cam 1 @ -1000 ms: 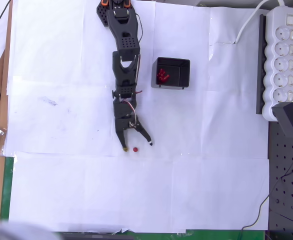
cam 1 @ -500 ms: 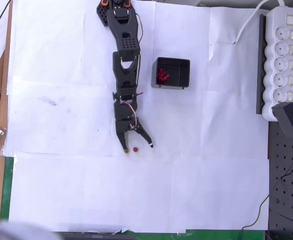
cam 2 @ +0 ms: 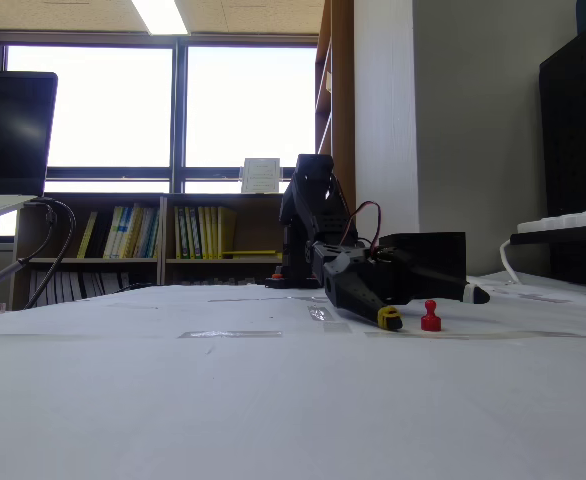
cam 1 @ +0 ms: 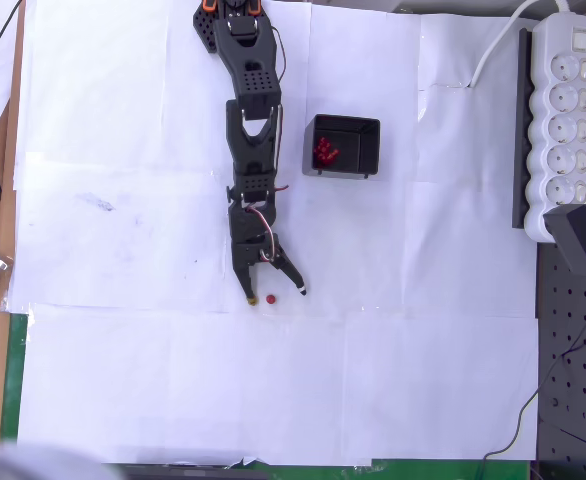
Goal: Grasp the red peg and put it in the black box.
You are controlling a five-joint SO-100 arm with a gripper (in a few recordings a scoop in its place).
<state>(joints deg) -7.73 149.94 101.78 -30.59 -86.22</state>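
Note:
The red peg [cam 1: 270, 298] [cam 2: 431, 317] stands upright on the white paper, alone. My black gripper [cam 1: 276, 295] [cam 2: 434, 304] is down at table level and open, its two fingertips on either side of the peg, not touching it. The right fingertip [cam 1: 251, 296] carries a yellow pad. The black box [cam 1: 342, 146] [cam 2: 425, 256] sits up and to the right of the gripper in the overhead view, with a cluster of red pegs [cam 1: 325, 151] inside.
A white power strip [cam 1: 561, 120] with a black adapter [cam 1: 580, 242] lies along the right edge in the overhead view. White paper sheets [cam 1: 153, 380] cover the table. The arm's base [cam 1: 231, 20] is at the top.
The gripper has barely shifted; its right finger has closed in slightly toward the peg. The peg and box have not moved.

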